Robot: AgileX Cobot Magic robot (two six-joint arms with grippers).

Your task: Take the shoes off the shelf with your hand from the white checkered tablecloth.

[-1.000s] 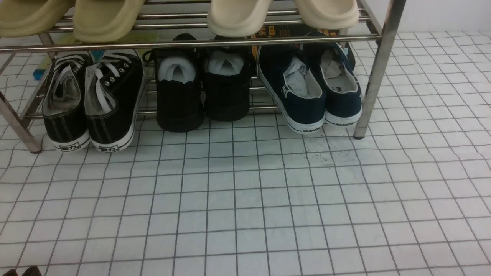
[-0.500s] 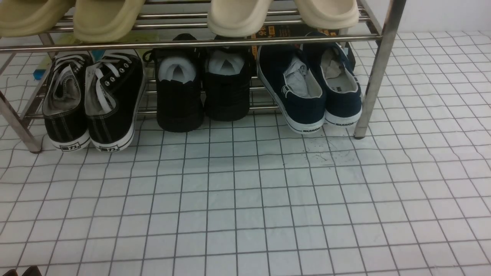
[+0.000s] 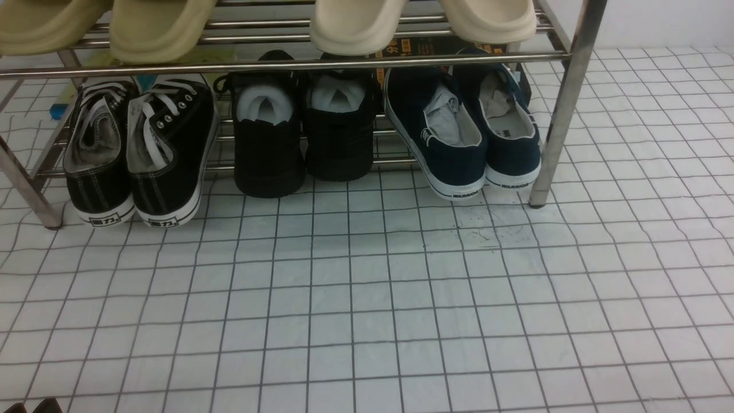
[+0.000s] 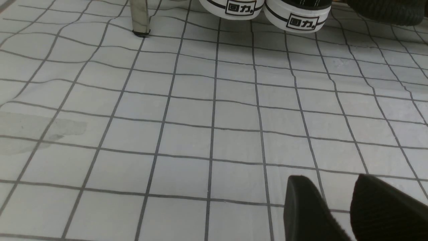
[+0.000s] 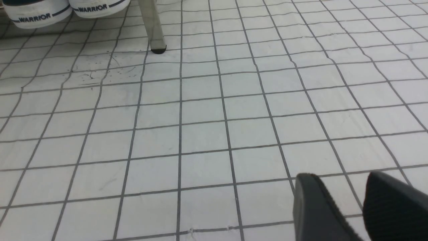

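The navy-blue shoes (image 3: 464,135) stand side by side at the right end of the shelf's (image 3: 287,62) bottom tier, heels toward me, paper stuffing inside. Their white "WARRIOR" heels (image 5: 36,15) show far off in the right wrist view, beside a steel shelf leg (image 5: 152,26). My right gripper (image 5: 338,175) hovers low over the white checkered tablecloth (image 5: 207,127), open, with only cloth between its fingers. My left gripper (image 4: 329,177) is also open and empty over the cloth (image 4: 214,117), well short of the shelf. Neither arm reaches the shoes.
Black lace-up sneakers (image 3: 137,149) sit at the left of the bottom tier and all-black shoes (image 3: 304,132) in the middle. Beige slippers (image 3: 355,26) rest on the tier above. Upright legs (image 3: 565,103) frame the shelf. A faint stain (image 4: 40,130) marks the cloth.
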